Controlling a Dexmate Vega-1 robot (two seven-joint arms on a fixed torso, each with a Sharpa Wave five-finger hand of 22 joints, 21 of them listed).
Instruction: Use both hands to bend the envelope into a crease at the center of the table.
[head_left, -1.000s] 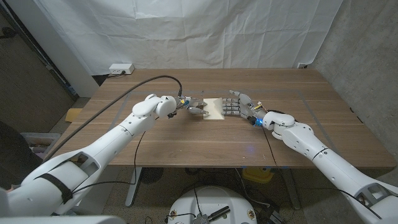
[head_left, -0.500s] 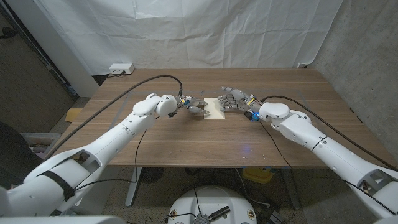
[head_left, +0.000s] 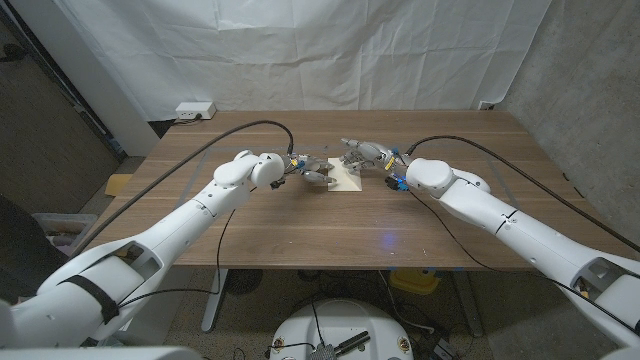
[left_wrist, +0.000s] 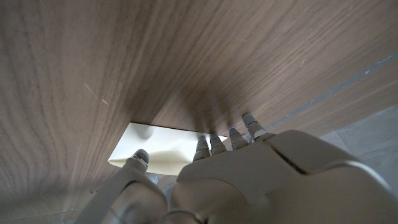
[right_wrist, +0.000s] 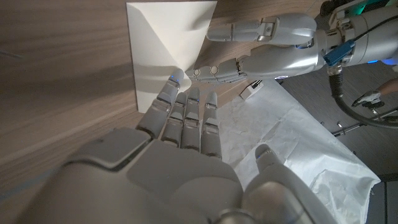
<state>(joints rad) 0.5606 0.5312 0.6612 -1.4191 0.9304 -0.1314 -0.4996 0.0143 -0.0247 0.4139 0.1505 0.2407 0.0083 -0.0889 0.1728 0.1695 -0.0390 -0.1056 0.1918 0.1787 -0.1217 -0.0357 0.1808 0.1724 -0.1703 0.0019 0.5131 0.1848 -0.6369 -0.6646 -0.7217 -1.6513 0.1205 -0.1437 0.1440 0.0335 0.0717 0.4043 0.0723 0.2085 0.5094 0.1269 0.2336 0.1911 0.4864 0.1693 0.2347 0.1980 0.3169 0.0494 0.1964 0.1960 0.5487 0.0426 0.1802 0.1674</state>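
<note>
Two hands are met over the cream envelope (head_left: 344, 176), which is laid near the middle of the wooden table (head_left: 300, 230), slightly toward its far side. The envelope's left edge is touched by the left hand (head_left: 313, 168), fingers together, thumb apart. The right part is covered by the right hand (head_left: 364, 152), fingers extended side by side, fingertips (right_wrist: 176, 78) held above the paper.

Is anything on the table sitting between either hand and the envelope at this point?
Nothing visible does. The envelope lies mid-table with the left hand at its left edge and the right hand reaching over its far right side. In the right wrist view, the fingertips hover over it, with the left hand close by.
</note>
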